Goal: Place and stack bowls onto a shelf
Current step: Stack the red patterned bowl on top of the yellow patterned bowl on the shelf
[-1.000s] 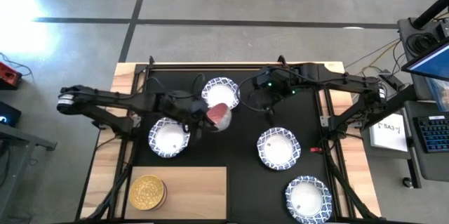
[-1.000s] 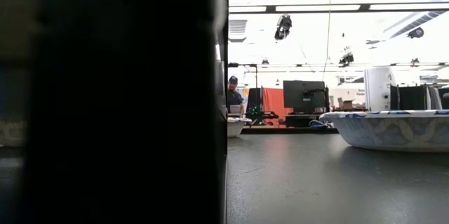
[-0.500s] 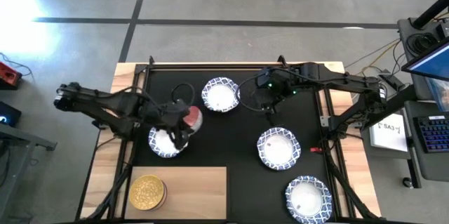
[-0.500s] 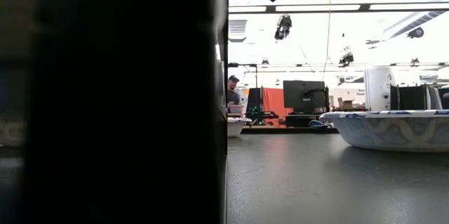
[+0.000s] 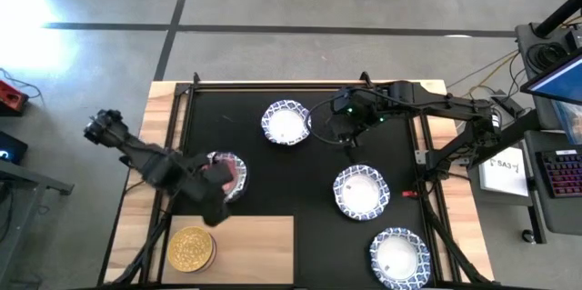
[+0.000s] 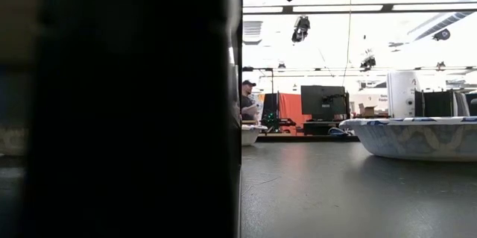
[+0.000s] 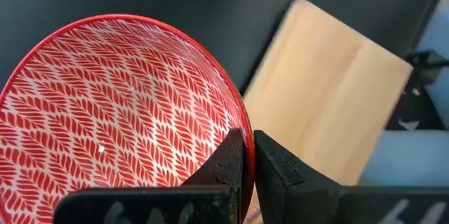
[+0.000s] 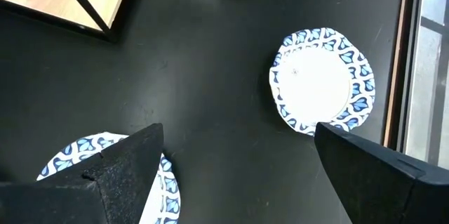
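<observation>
Left tool (image 7: 247, 155) is pinching the rim of the red-pink bowl (image 7: 105, 112), one finger on each side of the wall, the fingers nearly together around it. In the high view the left arm is reaching diagonally from the tabletop's left edge, and its tool (image 5: 211, 201) is holding that bowl (image 5: 218, 174) over a large white bowl with a blue rim (image 5: 235, 170), just beyond the shelf (image 5: 250, 249). The golden yellow bowl (image 5: 189, 249) is sitting on the shelf's left end. Farther back, another white bowl (image 5: 285, 122) is lying on the black mat (image 5: 273, 190). The right arm is stretching in from the right and waiting above the mat's far middle; its tool (image 8: 231, 175) is standing wide apart, with nothing between the fingers. Two more white bowls (image 5: 360, 190) (image 5: 399, 257) are resting on the mat's right half. Some writing is partly readable on a white sign to the right of the table.
</observation>
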`<action>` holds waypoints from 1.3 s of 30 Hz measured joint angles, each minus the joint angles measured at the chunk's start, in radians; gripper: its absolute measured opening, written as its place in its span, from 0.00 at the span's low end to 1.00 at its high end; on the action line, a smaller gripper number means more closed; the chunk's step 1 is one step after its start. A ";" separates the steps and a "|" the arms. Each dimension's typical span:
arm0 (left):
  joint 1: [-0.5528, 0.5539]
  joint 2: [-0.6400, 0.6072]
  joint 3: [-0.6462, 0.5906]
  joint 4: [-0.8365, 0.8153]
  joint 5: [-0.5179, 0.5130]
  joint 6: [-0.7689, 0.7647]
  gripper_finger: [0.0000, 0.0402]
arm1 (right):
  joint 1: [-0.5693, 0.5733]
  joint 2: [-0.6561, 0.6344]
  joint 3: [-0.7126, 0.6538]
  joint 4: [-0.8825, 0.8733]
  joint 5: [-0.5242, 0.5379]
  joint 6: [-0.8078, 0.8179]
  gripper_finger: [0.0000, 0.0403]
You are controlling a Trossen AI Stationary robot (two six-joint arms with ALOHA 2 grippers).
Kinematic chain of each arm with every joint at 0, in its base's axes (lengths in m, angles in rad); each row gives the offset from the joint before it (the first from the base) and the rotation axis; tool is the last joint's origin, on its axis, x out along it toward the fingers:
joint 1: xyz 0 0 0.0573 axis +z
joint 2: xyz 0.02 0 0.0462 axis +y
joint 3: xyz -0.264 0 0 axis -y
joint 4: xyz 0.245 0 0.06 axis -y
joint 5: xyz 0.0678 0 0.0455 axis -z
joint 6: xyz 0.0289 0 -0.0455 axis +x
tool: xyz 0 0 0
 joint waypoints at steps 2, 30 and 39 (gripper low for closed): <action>-0.047 0.009 0.001 0.002 0.000 -0.050 0.00 | 0.000 0.000 0.000 0.000 0.000 -0.001 0.89; -0.398 0.223 0.194 -0.106 0.086 -0.727 0.01 | 0.000 0.000 0.000 0.000 0.000 0.001 0.89; -0.396 0.319 0.235 -0.105 0.094 -0.712 0.01 | 0.000 0.000 0.000 0.000 0.000 0.001 0.89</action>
